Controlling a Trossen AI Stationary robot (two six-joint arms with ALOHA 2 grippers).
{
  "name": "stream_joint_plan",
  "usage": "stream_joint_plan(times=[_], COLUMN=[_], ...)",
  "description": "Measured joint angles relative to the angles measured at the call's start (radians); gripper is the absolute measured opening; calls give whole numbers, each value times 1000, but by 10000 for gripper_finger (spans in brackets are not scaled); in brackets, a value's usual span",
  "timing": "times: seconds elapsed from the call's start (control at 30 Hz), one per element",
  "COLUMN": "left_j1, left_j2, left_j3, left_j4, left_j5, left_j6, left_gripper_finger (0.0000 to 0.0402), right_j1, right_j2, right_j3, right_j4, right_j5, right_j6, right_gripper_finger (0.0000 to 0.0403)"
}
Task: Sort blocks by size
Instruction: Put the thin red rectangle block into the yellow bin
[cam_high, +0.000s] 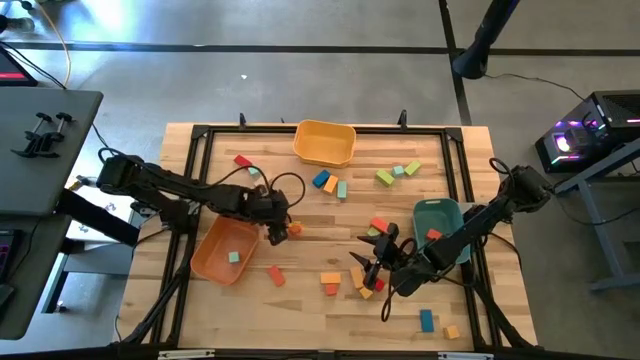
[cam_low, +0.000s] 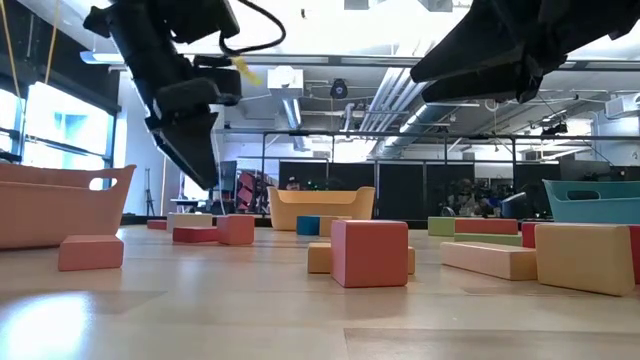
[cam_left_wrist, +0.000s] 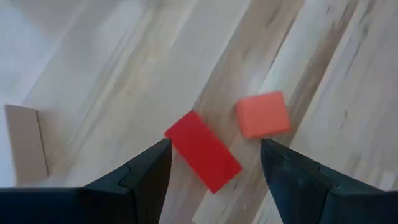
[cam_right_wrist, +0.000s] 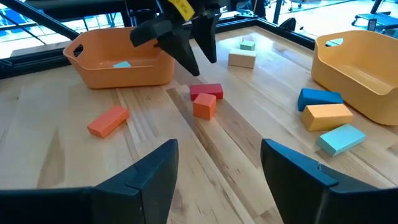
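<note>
Wooden blocks lie scattered on the table. A red block (cam_left_wrist: 202, 151) and an orange cube (cam_left_wrist: 262, 114) lie flat side by side near the table's middle. My left gripper (cam_high: 277, 232) hangs open just above the red block, pointing steeply down with a finger on either side and touching nothing; the right wrist view shows it (cam_right_wrist: 198, 59) clear of the block (cam_right_wrist: 206, 91). My right gripper (cam_high: 370, 268) stands open over the near-right cluster of blocks, holding nothing.
An orange bin (cam_high: 225, 250) with a teal block inside stands at the near left, a yellow bin (cam_high: 325, 143) at the far middle, and a teal bin (cam_high: 440, 225) at the right. Blue, orange and light-blue blocks (cam_right_wrist: 326, 116) lie beside the yellow bin. A black frame (cam_high: 200, 140) edges the table.
</note>
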Motion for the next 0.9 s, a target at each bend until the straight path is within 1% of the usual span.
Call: stream_joint_plan(times=[0.07,0.13,0.27,0.3,0.37,0.5,0.6,0.73,0.83,0.9], left_j1=[13,36,72,81,92,95,95,95,95,94], left_j2=[6,21,58,66,80,101,107,134,184,210], left_j3=[-11,-18,-38,-42,-45,-45,-45,-44,-42,-39], left_j4=[20,47,68,75,73,103,102,97,103,118], left_j5=[-20,-16,30,55,67,27,18,41,64,60], left_j6=[-27,-39,-28,-23,-29,-41,-58,-67,-68,-67], left_gripper_finger=[231,233,249,254,261,264,264,264,264,264], right_j1=[0,0,1,1,1,1,1,1,1,1], right_j2=[0,0,0,0,0,0,0,0,0,0], right_j3=[0,0,0,0,0,0,0,0,0,0], right_j4=[1,0,-2,-3,-6,-9,-14,-14,-16,-16], right_j5=[0,0,0,0,0,0,0,0,0,0], right_j6=[0,0,0,-1,0,1,6,9,16,16], right_gripper_finger=[224,224,224,224,224,224,224,224,224,224])
